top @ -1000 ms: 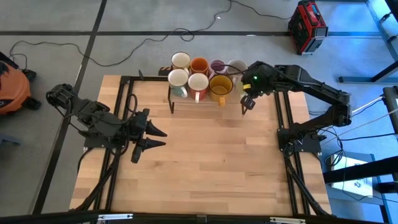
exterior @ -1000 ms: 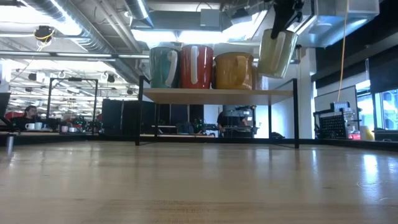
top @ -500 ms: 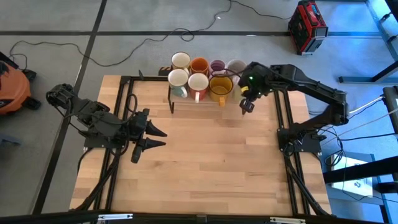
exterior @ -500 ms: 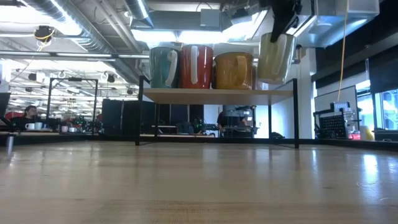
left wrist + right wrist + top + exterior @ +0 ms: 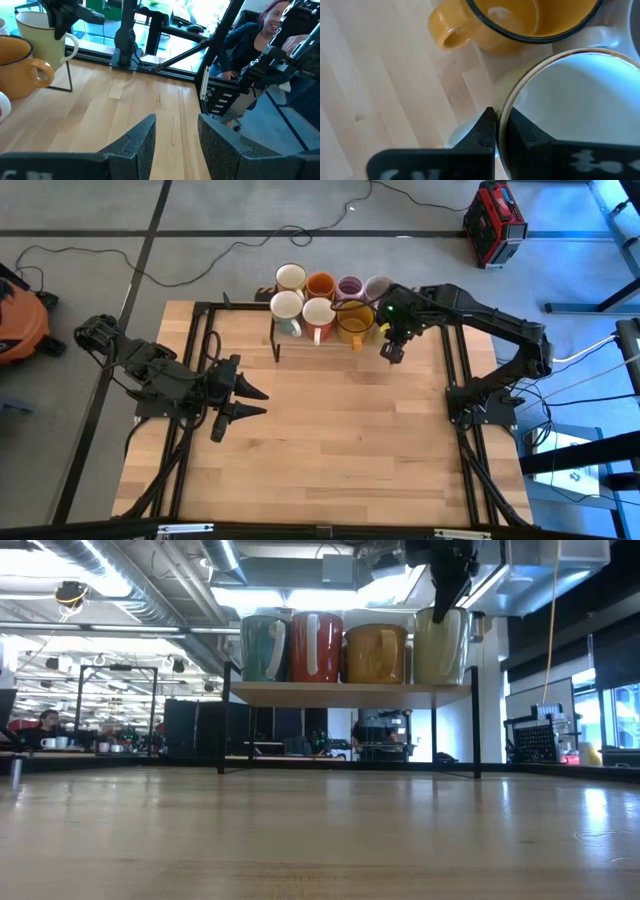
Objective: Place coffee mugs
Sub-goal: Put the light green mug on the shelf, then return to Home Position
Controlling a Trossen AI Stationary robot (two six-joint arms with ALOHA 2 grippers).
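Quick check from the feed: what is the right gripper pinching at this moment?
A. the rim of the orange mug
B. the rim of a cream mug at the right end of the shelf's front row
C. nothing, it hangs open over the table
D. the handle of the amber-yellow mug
B: the right gripper is shut on the rim of the cream mug, which stands on the shelf beside the amber-yellow mug.

The pale striped wooden tabletop [image 5: 330,440] carries a black metal shelf frame [image 5: 350,693]. At twelve o'clock on it stand a teal enamel mug [image 5: 263,648], a red-orange mug with white handle [image 5: 316,647], an amber-yellow dark-rimmed mug [image 5: 376,654] and a cream brown-rimmed mug [image 5: 442,645]. Behind sit a lilac mug [image 5: 349,286] and an orange mug [image 5: 321,284].
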